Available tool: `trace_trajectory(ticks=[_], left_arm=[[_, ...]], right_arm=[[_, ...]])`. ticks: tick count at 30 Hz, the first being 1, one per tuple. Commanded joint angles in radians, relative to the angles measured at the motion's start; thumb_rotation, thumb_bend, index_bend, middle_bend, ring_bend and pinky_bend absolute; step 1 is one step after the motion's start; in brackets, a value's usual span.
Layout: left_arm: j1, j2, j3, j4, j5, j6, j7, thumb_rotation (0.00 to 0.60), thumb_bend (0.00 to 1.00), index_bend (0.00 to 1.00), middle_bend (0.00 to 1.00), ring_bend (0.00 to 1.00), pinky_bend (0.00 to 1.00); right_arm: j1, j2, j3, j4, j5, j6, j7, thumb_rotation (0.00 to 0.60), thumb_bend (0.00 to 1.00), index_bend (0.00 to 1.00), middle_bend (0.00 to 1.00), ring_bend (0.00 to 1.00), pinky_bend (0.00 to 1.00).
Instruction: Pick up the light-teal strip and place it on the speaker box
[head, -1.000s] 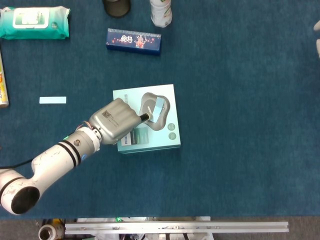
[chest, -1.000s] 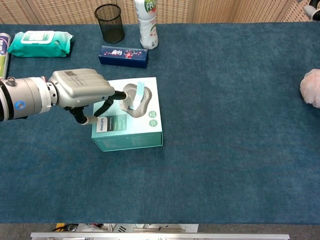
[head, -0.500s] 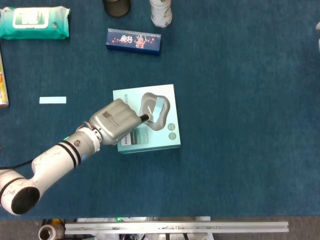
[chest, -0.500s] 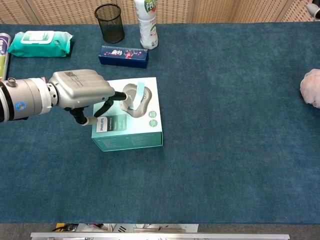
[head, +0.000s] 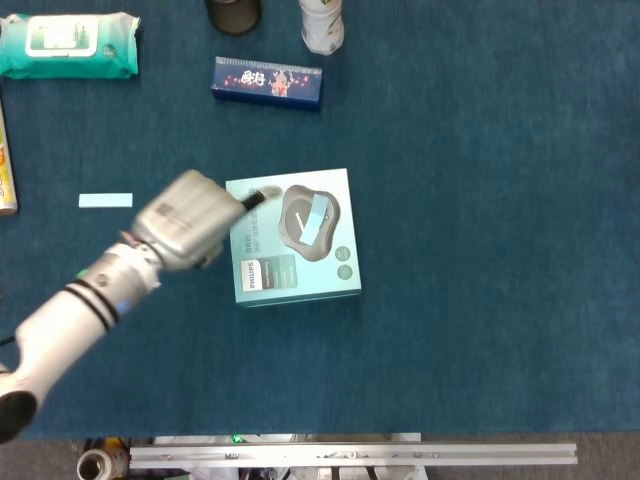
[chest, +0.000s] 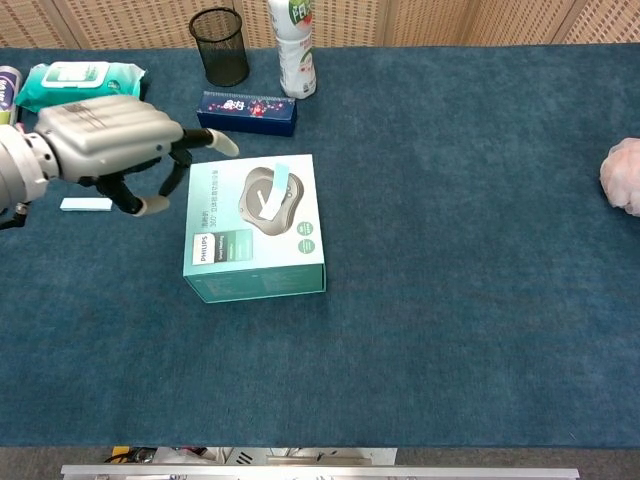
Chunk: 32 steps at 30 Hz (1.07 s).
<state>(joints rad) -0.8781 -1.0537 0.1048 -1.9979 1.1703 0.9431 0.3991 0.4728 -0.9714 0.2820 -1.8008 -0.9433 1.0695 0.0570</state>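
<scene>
The light-teal strip lies on top of the speaker box, across the printed speaker picture, and nothing touches it. My left hand hovers just off the box's left side. Its fingers are spread, it holds nothing, and one fingertip reaches over the box's far left corner. A second light-teal strip lies flat on the cloth left of the hand. My right hand shows in neither view.
Behind the box are a dark blue carton, a black mesh cup and a white bottle. A wet-wipes pack sits far left. A pale pink rounded object is at the right edge.
My left hand let go of the strip, opened and pulled back left and up off the box. The strip stays on the box.
</scene>
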Motion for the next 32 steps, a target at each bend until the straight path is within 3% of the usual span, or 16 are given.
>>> trace_trajectory(ticks=[1, 5, 12, 21, 32], left_arm=[[0.097, 0.041, 0.014, 0.057, 0.066, 0.091, -0.094, 0.6, 0.66, 0.09, 0.65, 0.63, 0.72], [0.203, 0.05, 0.016, 0.125, 0.081, 0.194, -0.188, 0.6, 0.48, 0.09, 0.49, 0.48, 0.62], [0.381, -0.007, 0.006, 0.262, 0.089, 0.375, -0.298, 0.6, 0.38, 0.09, 0.34, 0.33, 0.46], [0.571, -0.108, -0.01, 0.413, 0.083, 0.542, -0.36, 0.6, 0.37, 0.1, 0.32, 0.31, 0.41], [0.693, -0.132, -0.027, 0.433, 0.145, 0.639, -0.397, 0.6, 0.38, 0.1, 0.32, 0.31, 0.38]], right_arm=[[-0.051, 0.005, -0.041, 0.007, -0.053, 0.061, -0.018, 0.6, 0.38, 0.44, 0.64, 0.61, 0.79], [-0.11, -0.007, -0.074, 0.027, -0.104, 0.142, -0.021, 0.6, 0.28, 0.43, 0.6, 0.55, 0.72], [-0.207, -0.085, -0.13, 0.103, -0.208, 0.31, -0.061, 0.6, 0.16, 0.41, 0.54, 0.47, 0.64], [-0.288, -0.193, -0.179, 0.206, -0.283, 0.417, -0.104, 0.6, 0.15, 0.39, 0.5, 0.43, 0.6], [-0.33, -0.169, -0.184, 0.15, -0.33, 0.439, -0.113, 0.6, 0.15, 0.39, 0.5, 0.43, 0.6]])
